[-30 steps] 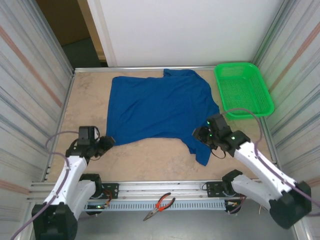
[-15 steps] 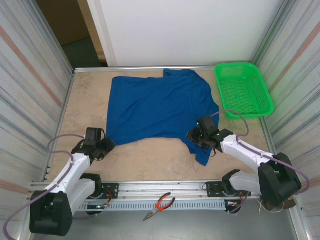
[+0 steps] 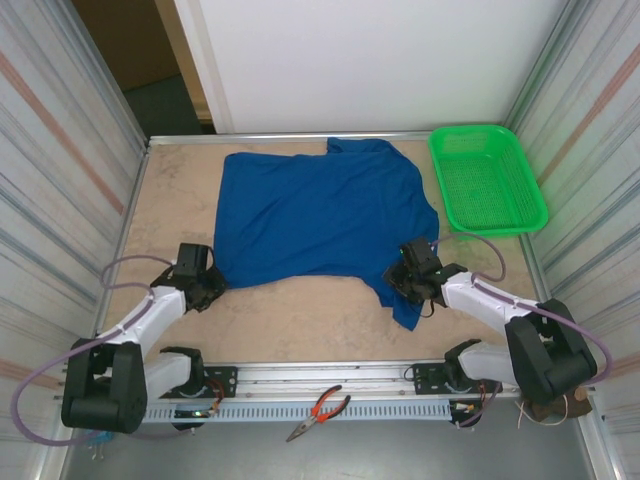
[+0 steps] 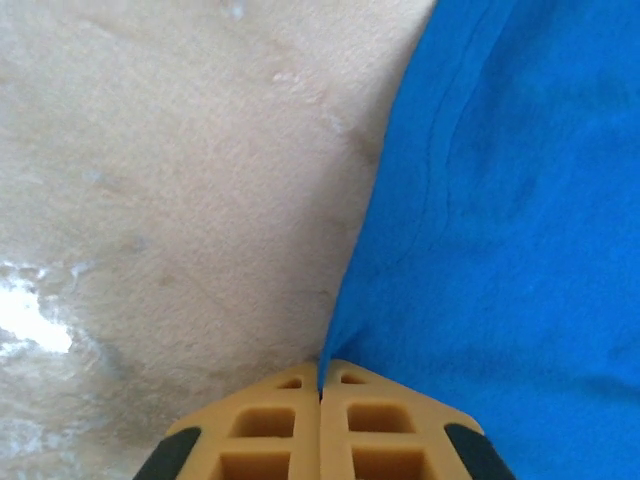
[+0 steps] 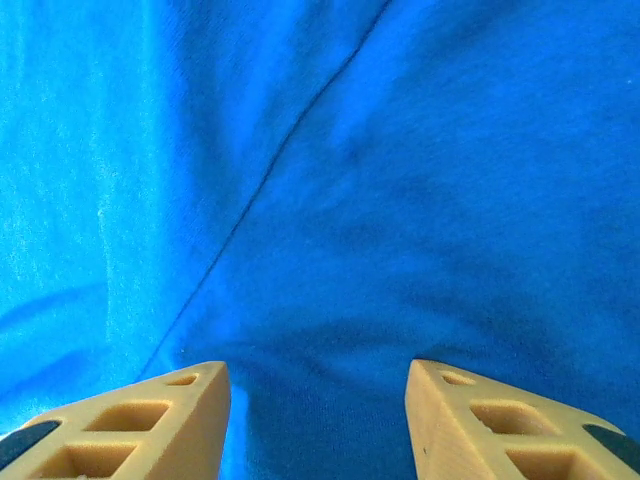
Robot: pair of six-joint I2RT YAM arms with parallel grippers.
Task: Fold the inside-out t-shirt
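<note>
The inside-out t-shirt (image 3: 320, 215) lies spread flat on the table, royal blue, with one sleeve hanging toward the near right. My left gripper (image 3: 212, 285) is at the shirt's near-left corner. In the left wrist view its fingers (image 4: 322, 365) are pressed together with the blue hem edge (image 4: 520, 220) pinched between the tips. My right gripper (image 3: 400, 275) sits low over the shirt's near-right part. In the right wrist view it (image 5: 318, 375) stands open, with blue cloth (image 5: 400, 180) and a seam under and between its fingers.
A green mesh basket (image 3: 485, 178) stands at the far right corner. Red-handled pliers (image 3: 318, 410) lie on the rail in front of the arm bases. Bare beige table (image 3: 300, 320) runs along the shirt's near edge; striped, curtain-like walls close both sides.
My left gripper has closed on the shirt's near-left corner. My right gripper has settled lower over the near-right part and stays open.
</note>
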